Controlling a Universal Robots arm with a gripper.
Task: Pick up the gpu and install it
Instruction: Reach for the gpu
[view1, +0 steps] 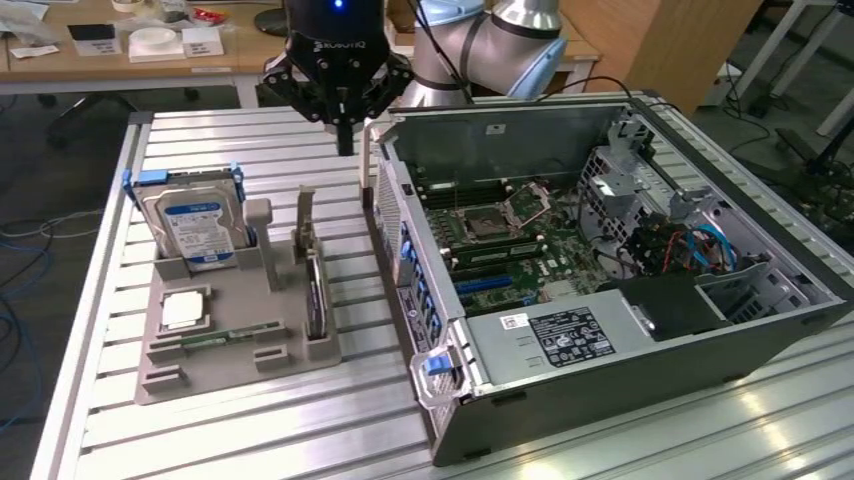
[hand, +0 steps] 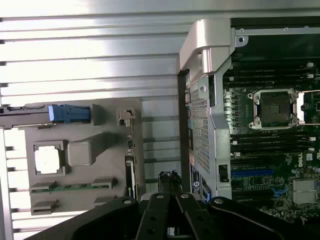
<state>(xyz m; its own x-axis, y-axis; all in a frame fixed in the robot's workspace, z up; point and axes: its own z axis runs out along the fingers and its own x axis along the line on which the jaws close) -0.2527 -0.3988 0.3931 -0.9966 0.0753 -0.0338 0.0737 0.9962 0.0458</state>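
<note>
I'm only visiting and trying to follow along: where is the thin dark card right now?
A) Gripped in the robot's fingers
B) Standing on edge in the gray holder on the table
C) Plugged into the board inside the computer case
B: the gpu stands on edge in a slot of the gray holder, while the gripper hangs above the table, its fingers shut on nothing.

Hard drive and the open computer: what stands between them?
In the exterior view, the gpu stands on edge in the grey holder, between the hard drive and the computer case.
</note>
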